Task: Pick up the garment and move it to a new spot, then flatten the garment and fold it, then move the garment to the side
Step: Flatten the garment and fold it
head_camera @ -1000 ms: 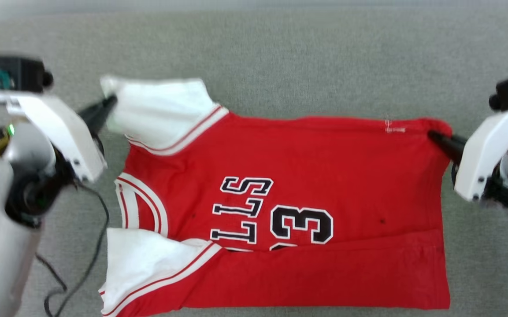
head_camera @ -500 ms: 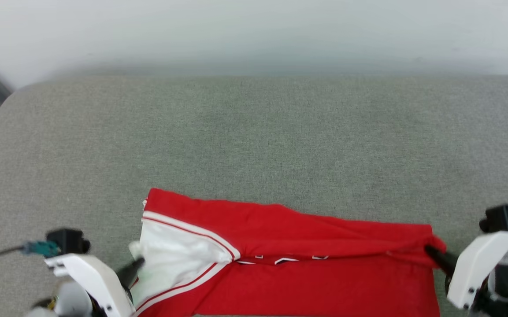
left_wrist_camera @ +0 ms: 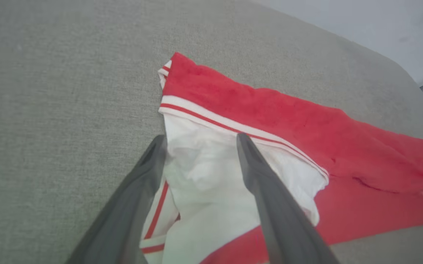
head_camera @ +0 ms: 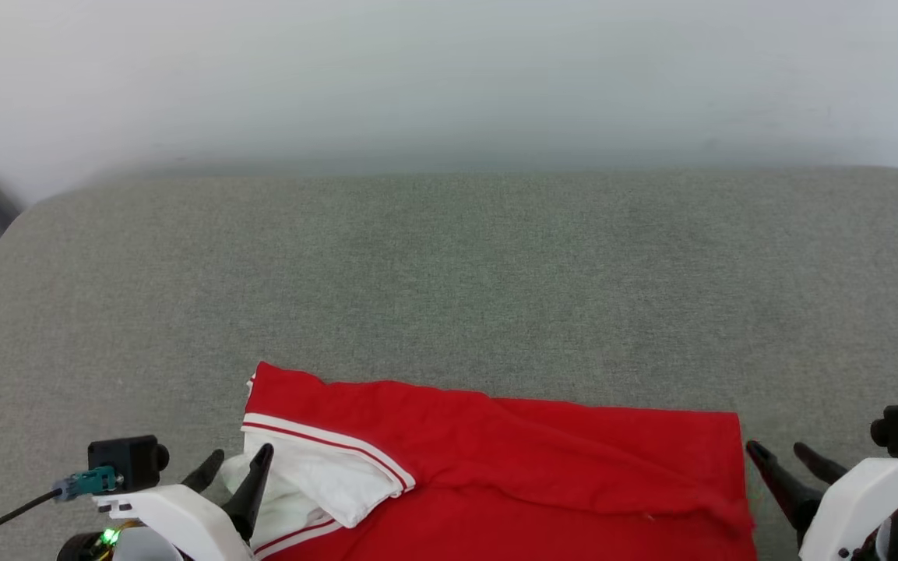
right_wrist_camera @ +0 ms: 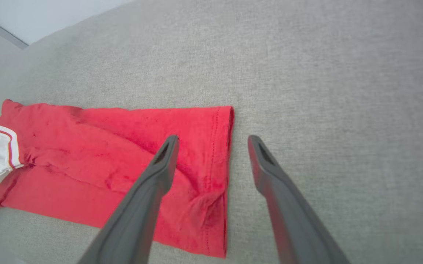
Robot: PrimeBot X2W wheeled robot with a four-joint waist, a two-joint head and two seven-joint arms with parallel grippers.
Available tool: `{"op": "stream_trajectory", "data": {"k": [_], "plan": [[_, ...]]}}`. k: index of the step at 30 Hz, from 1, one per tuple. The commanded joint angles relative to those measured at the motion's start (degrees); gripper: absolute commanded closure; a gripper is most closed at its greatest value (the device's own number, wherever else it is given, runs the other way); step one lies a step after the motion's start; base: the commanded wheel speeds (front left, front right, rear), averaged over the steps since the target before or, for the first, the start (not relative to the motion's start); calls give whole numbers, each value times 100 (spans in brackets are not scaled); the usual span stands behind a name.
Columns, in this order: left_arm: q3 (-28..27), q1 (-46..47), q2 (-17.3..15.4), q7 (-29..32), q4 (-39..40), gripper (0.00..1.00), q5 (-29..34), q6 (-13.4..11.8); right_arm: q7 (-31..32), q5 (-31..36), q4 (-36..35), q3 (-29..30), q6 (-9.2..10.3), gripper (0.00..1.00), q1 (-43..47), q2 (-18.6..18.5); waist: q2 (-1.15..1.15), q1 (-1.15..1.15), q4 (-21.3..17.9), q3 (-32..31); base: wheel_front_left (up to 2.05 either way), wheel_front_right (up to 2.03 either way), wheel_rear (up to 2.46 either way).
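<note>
The left gripper (left_wrist_camera: pixel 201 141) hangs with its two dark fingers (left_wrist_camera: pixel 259 183) spread apart over the white sleeve (left_wrist_camera: pixel 211 183) of the red garment (left_wrist_camera: pixel 306 124), which lies folded on the grey fabric surface (left_wrist_camera: pixel 57 80).

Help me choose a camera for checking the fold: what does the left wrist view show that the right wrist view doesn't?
Left wrist view: the open left claw straddling the crumpled white sleeve. Right wrist view: the open right claw poised over the stitched hem. Both: the red garment, part of that sleeve with its striped trim, and the grey fabric surface.
</note>
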State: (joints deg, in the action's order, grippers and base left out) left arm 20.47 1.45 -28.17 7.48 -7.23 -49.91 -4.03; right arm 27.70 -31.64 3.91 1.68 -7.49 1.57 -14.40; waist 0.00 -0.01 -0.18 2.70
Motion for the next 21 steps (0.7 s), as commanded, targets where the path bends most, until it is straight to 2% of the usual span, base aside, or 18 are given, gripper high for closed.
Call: {"op": "stream_trajectory", "data": {"k": [1, 6, 12, 16, 21], "plan": [[-9, -75, 27, -138, 108, 0, 97, -56, 25, 61, -107, 59, 1, 0, 86, -63, 0, 1, -49, -70, 0, 0, 0], [-63, 32, 155, -772, 550, 0, 535, -332, 398, 109, -488, 440, 0, 0, -72, -230, 0, 1, -53, -113, 0, 0, 0], [-35, 249, 340, -1572, 858, 0, 1090, -509, 1307, 363, -549, 914, 1, 0, -226, -496, 0, 1, 119, -59, 0, 0, 0], [43, 457, 447, -1952, 943, 0, 1500, -640, 1789, 398, -456, 1128, 1, 0, -214, -304, 0, 1, 359, 99, 0, 0, 0], [100, 700, 610, -2159, 1036, 0, 1864, -709, 2034, 250, -181, 1243, 0, 0, -259, 15, 0, 1, 659, 383, 0, 0, 0]]}}
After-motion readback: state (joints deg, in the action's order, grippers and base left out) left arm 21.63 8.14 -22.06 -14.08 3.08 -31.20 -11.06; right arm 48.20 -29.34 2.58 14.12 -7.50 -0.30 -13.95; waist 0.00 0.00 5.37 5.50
